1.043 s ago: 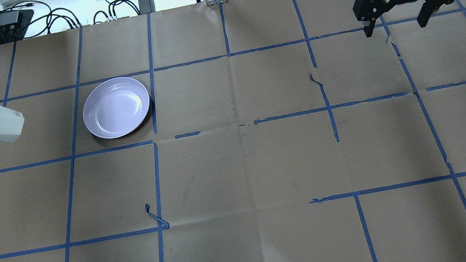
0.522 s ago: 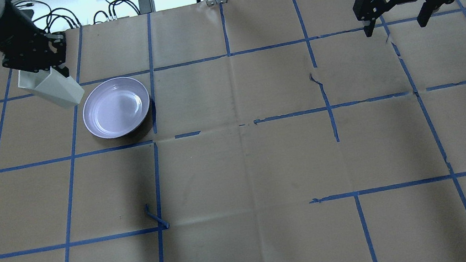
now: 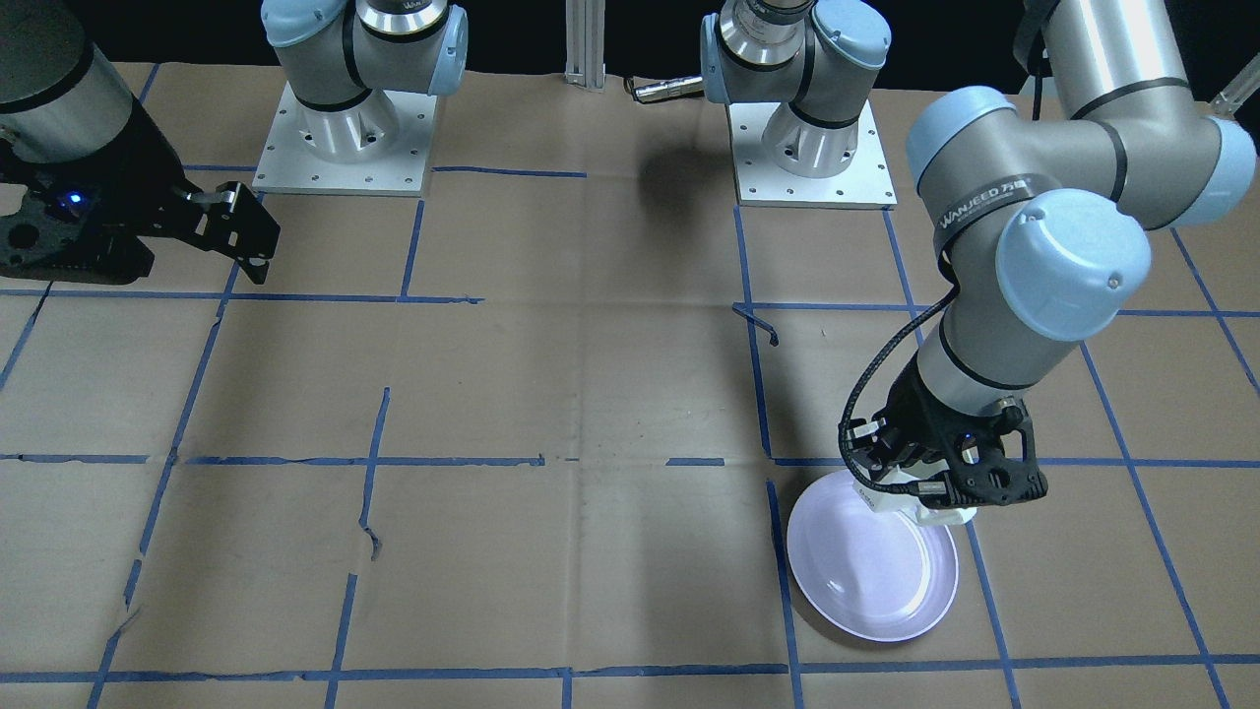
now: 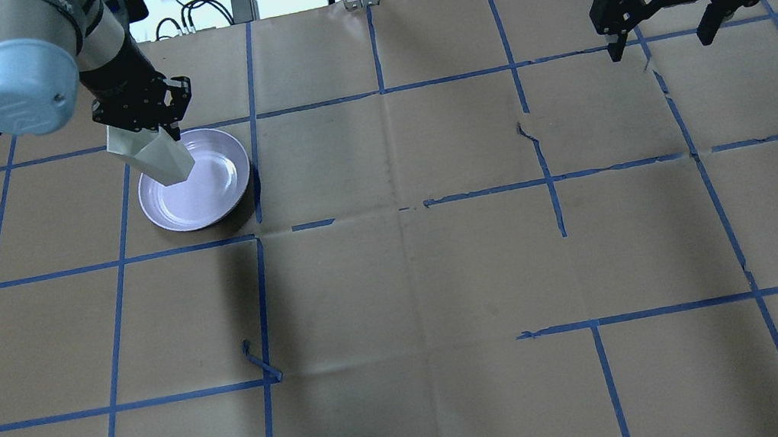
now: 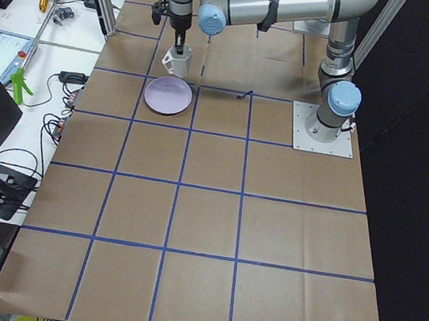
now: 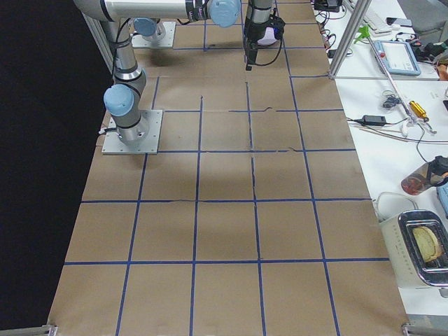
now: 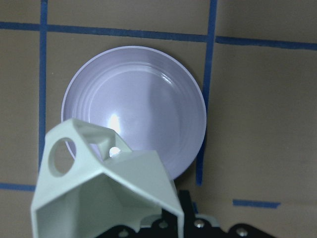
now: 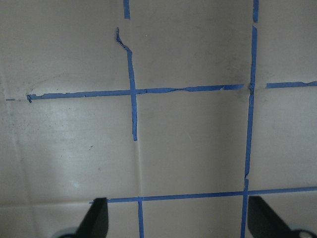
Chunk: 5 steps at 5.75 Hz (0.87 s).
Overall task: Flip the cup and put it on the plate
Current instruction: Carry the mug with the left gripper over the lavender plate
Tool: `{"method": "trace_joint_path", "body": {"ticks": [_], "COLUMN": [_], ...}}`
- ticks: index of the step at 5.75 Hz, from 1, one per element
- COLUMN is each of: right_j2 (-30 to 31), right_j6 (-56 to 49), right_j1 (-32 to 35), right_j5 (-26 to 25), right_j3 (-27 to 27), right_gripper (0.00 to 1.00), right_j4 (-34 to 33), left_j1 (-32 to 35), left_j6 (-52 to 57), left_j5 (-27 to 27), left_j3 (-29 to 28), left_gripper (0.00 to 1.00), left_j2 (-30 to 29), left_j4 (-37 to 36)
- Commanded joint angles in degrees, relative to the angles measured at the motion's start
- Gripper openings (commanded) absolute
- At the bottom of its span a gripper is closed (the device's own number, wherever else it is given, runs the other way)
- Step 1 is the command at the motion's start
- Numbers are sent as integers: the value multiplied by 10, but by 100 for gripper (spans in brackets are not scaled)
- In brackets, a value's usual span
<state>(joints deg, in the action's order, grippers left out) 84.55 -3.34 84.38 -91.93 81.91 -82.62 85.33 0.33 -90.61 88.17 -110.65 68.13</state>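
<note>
The white faceted cup hangs from my left gripper, which is shut on its rim. It is held over the far-left edge of the lavender plate. In the left wrist view the cup shows its open mouth and handle hole toward the camera, with the plate below it. In the front-facing view the left gripper covers most of the cup above the plate. In the left side view the cup hangs clear above the plate. My right gripper is open and empty, far right.
The table is brown paper with a blue tape grid. A loose curl of tape lies on the near left. Cables and power bricks lie beyond the far edge. The right wrist view shows the right gripper over bare paper.
My left arm has swung in from the table's left edge to the plate, carrying the cup, which now hangs over the plate's rim. The right arm has not moved.
</note>
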Motion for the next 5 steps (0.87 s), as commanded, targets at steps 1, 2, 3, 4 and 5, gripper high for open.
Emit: {"method": "trace_joint_path", "body": {"ticks": [1, 2, 3, 4, 5], "right_j2": [0, 0, 0, 0, 0], "right_j6": [0, 0, 0, 0, 0], "right_j1": [0, 0, 0, 0, 0], "right_j5": [0, 0, 0, 0, 0], "right_j3": [0, 0, 0, 0, 0], "right_gripper": [100, 100, 100, 100, 100], "right_j4": [0, 0, 0, 0, 0], "left_j1": [-14, -14, -14, -13, -14], "left_j6": [16, 15, 15, 14, 15], "left_j5": [-1, -1, -3, -3, -4], "left_j3": [51, 51, 51, 50, 38], "left_gripper": [0, 0, 1, 43, 98], "left_j2": [-45, -60, -65, -72, -73], "left_j4": [-105, -112, -111, -111, -104]}}
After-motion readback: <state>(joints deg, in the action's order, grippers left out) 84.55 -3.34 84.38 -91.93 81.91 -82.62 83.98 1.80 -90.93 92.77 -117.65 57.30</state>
